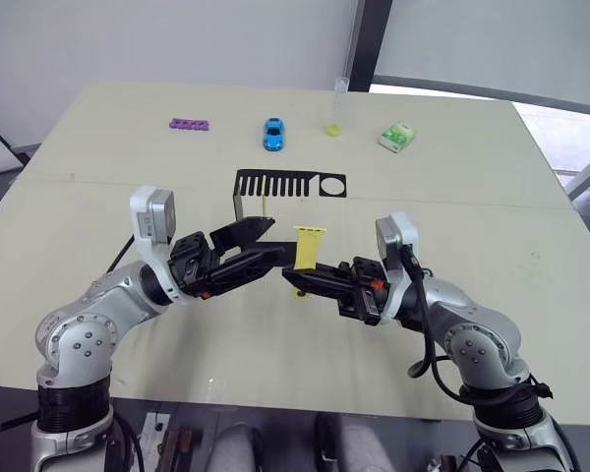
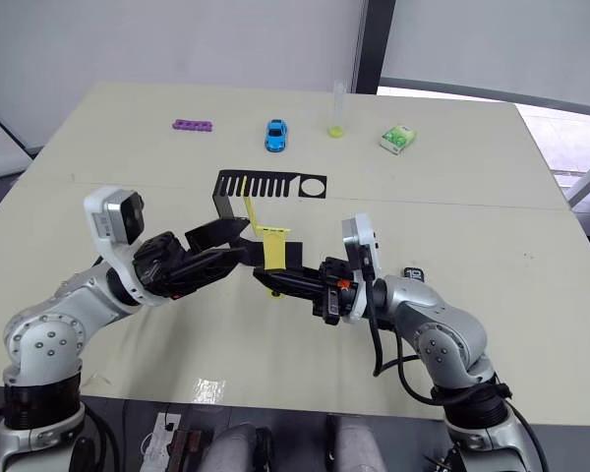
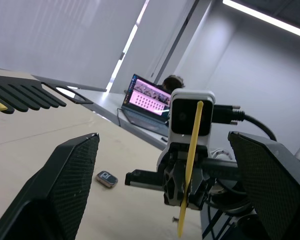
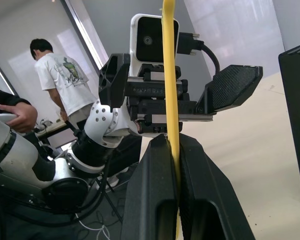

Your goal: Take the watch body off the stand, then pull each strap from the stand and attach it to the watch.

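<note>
My right fingers (image 1: 300, 278) are closed on a yellow strap (image 1: 309, 246), pinching its lower part; the strap rises upright above them, and a short yellow end shows just below the grip. In the right wrist view the strap's upper end is cut off by the frame edge, and the pinched section is hidden between the two finger pads (image 4: 152, 195).

My left fingers (image 1: 261, 244) are spread wide, just beside the strap but apart from it; in the left wrist view the strap (image 3: 191, 165) stands in the gap between them, touching neither.

The stand (image 1: 290, 185) rests on the tabletop (image 1: 492, 226) just behind both sets of fingers. A second strap (image 1: 264, 205), seen as a thin yellow line, hangs beneath the stand's slotted top plate; its lower end is hidden behind my left fingers.

The watch body (image 2: 414, 272) lies on the tabletop beside my right forearm, small and partly hidden by the arm in the right eye view; in the left wrist view it (image 3: 106, 178) lies flat, its screen marks too small to read.
</note>
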